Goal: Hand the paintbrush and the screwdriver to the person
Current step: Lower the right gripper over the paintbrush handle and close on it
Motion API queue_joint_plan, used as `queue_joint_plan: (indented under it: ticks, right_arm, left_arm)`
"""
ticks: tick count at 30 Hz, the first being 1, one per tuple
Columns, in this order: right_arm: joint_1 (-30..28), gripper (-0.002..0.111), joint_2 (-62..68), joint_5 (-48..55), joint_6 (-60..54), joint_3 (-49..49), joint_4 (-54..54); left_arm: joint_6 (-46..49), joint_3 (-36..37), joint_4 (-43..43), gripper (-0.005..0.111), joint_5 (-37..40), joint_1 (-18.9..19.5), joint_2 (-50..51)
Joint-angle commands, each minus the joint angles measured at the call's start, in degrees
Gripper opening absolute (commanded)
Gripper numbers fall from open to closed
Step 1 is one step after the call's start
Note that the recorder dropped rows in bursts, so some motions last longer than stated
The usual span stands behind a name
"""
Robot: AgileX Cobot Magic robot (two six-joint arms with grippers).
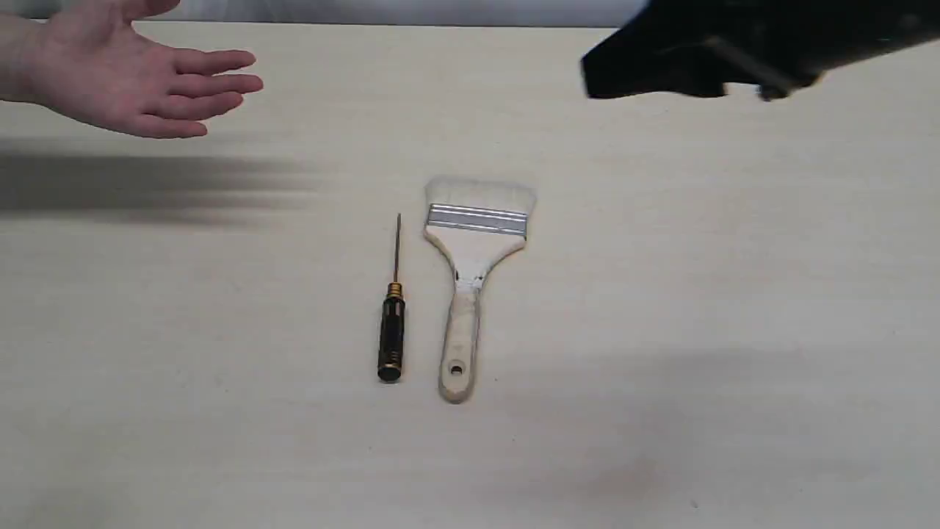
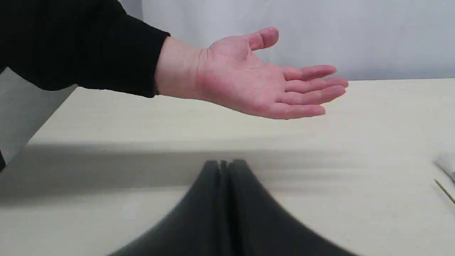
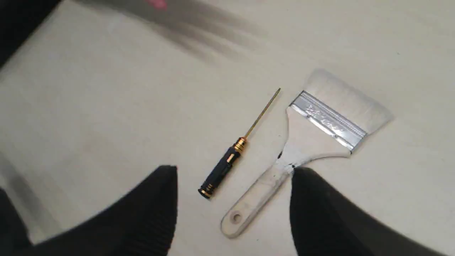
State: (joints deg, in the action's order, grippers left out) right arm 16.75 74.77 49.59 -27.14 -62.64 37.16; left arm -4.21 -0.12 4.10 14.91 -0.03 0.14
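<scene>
Lying side by side at the middle of the tabletop (image 1: 734, 294), the light, stiff wooden-handled flat paintbrush (image 1: 470, 272) and the slim, roll-prone black-and-gold screwdriver (image 1: 391, 330) look best gripped at their handles by the half-open, empty right claw (image 3: 234, 172), while the left claw (image 2: 224, 163) sits closed on nothing.

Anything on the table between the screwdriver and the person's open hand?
Nothing: in the exterior view only bare table, crossed by a shadow, separates the screwdriver from the person's hand.
</scene>
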Motion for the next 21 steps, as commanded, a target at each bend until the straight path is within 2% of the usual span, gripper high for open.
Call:
queue_joint_plan:
  ticks: [1,5,7,21]
  right_arm:
    - [9.75,0.051,6.73,-5.42,13.83,-5.26,-17.56]
    - [18.35,0.051,14.27,-1.61,38.31,-10.74,-41.6]
    - [20.58,0.051,17.58,0.95,43.85,-12.32,-46.8]
    - [21.39,0.051,38.63,3.94,46.43,-18.19,-31.16]
  left_arm:
    - [-0.12,0.12,-0.04,0.0,-0.66,-0.36,-0.14]
    - [-0.12,0.12,-0.04,0.0,-0.66,-0.36,-0.14]
    - [-0.12,0.12,-0.04,0.0,-0.66,-0.36,-0.14]
    - [-0.12,0.12,-0.04,0.0,-0.66,-0.36,-0.14]
